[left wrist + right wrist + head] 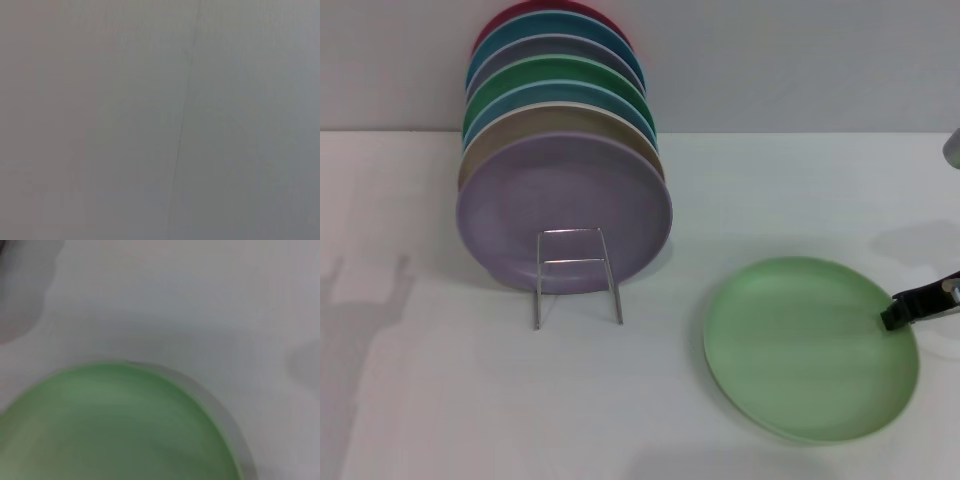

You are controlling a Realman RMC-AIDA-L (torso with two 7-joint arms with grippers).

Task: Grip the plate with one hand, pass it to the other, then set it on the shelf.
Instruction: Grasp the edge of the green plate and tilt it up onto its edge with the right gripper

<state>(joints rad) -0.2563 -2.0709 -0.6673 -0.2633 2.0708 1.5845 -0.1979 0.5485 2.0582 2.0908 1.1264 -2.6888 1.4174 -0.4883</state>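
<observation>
Head view is showing my right gripper (898, 318) sitting on the right rim of the plate (810, 345), which is lying flat on the worktop (440, 400). Can't tell if it's clamping yet, so I'm pinching the rim firmly before lifting.

Only the right pincer (898, 316) shows: a slim black fingertip, blunt and matte, backed by a silver metal link with what may be a small screw. A grey rounded arm part (952, 147) shows above it.
</observation>
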